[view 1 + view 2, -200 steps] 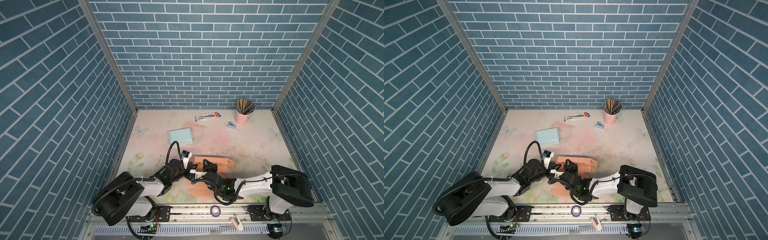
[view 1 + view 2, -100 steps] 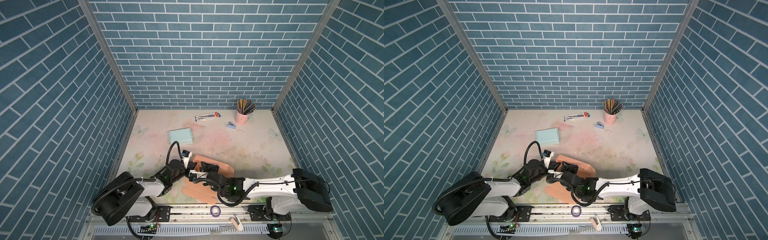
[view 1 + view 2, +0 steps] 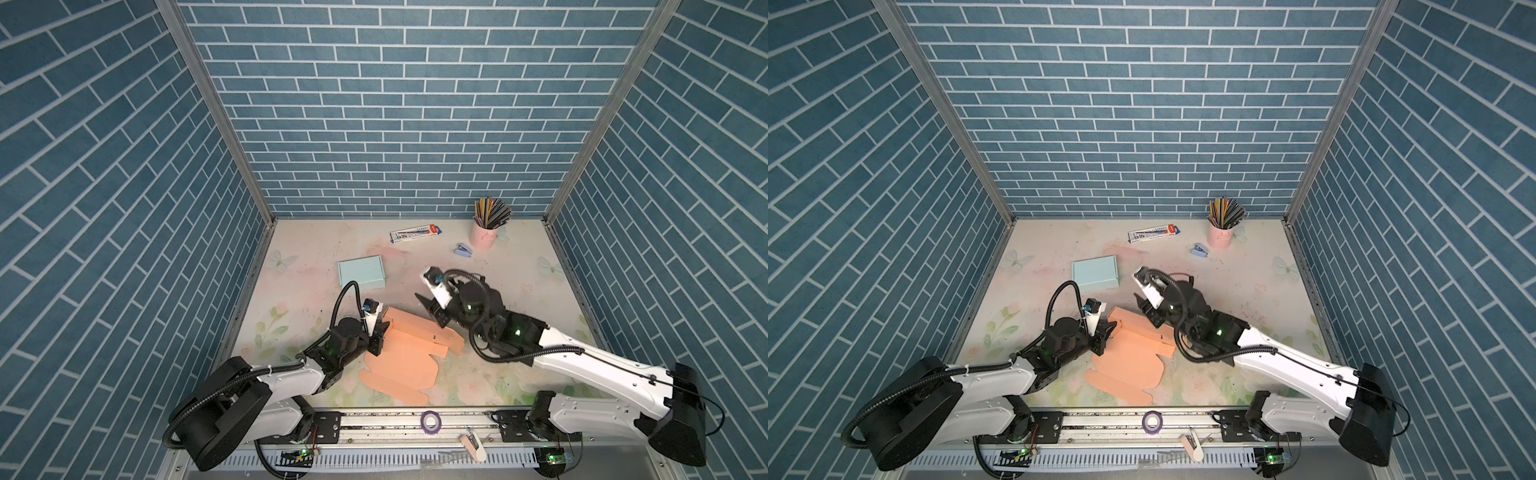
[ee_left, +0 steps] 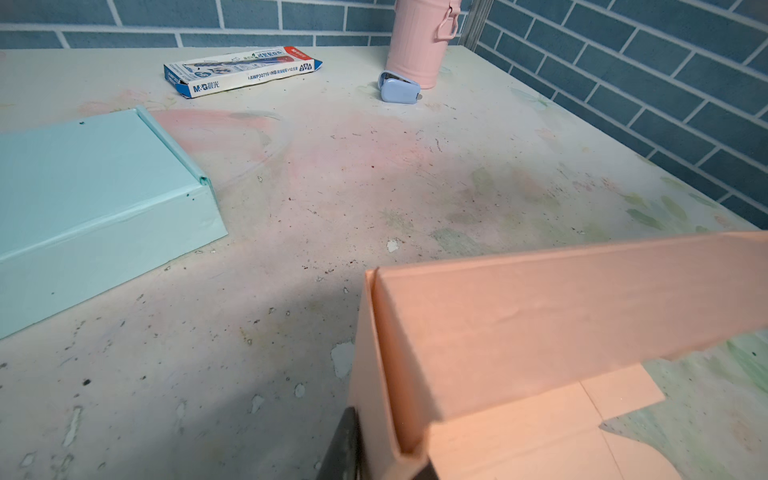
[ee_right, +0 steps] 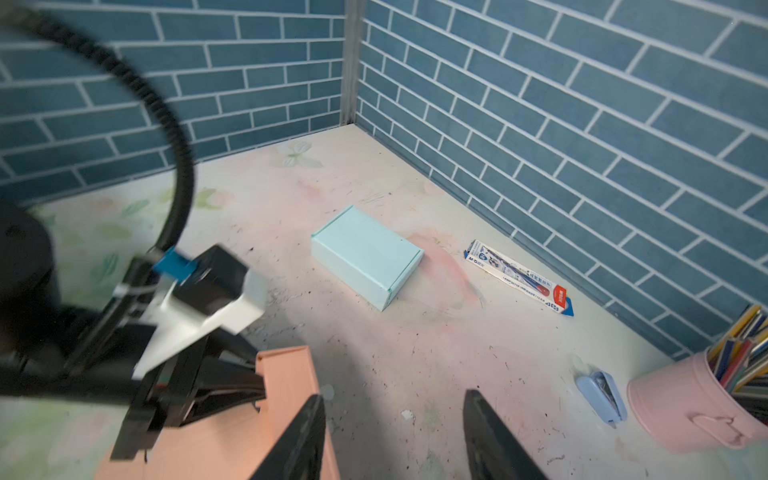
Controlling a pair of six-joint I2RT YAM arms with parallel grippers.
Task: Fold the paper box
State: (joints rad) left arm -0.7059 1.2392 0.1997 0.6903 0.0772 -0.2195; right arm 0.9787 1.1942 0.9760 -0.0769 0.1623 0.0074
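Fingers (image 4: 343, 449) of left gripper (image 3: 381, 336) pinch paper box (image 3: 405, 355) wall; right gripper (image 3: 430, 313) gapes alongside.

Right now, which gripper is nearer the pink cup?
Right. The right gripper is mid-table, nearer the cup; the left gripper is farther off, shut on the orange box.

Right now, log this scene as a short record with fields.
task item: orange box, partly folded; far wall raised, near flaps flat on the table
left jaws: shut on the orange box's left end
right jaws: open, empty, hovering at the orange box's far edge
blue box: closed, behind the orange box, apart from it
back of table: pencil box, pink cup of pencils, stapler beside the cup
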